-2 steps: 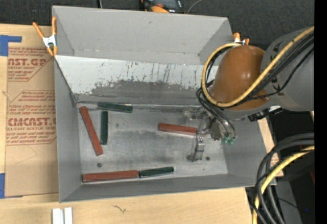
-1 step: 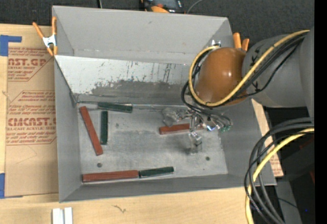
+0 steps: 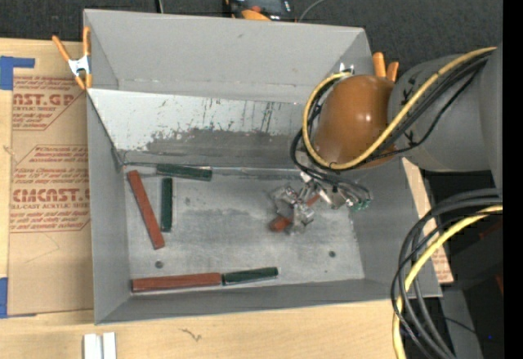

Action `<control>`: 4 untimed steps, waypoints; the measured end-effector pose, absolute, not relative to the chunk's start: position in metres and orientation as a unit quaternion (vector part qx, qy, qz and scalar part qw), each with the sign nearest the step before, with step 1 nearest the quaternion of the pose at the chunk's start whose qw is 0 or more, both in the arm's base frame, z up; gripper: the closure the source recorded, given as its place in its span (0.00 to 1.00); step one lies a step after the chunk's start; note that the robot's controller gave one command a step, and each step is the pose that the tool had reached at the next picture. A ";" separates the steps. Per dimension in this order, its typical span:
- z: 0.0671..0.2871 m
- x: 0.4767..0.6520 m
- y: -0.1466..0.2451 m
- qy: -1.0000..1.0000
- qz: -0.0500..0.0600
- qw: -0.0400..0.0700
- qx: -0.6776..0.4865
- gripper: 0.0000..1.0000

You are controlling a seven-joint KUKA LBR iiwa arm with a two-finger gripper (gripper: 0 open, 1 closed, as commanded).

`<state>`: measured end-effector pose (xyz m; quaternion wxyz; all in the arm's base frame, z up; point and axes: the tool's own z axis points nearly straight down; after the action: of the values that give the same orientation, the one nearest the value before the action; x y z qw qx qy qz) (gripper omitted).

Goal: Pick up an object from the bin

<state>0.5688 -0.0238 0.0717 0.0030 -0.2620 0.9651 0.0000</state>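
My gripper [image 3: 296, 207] hangs low over the bin floor, right of the middle, below the arm's orange dome. A small red-brown piece [image 3: 280, 225] lies right at its lower left tip; whether it is gripped I cannot tell. The nearest other loose thing is a short dark green stick [image 3: 250, 274] lying flat near the front wall, well apart from the gripper.
A long red-brown stick [image 3: 176, 282] lies end to end with the green one at the front. At the left, a red-brown stick [image 3: 145, 209] slants beside an upright-lying green stick [image 3: 166, 204]. Another green stick [image 3: 184, 172] lies along the back wall's foot.
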 end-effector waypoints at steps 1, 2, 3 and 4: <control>0.217 0.587 0.056 0.920 0.000 0.005 -0.391 1.00; 0.214 0.586 0.054 0.921 0.001 0.002 -0.389 0.00; 0.065 0.561 0.006 0.910 0.002 -0.003 -0.414 0.00; 0.070 0.564 0.007 0.910 0.001 0.001 -0.414 1.00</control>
<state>0.5640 0.0069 0.0697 0.0009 -0.4142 0.9102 0.0008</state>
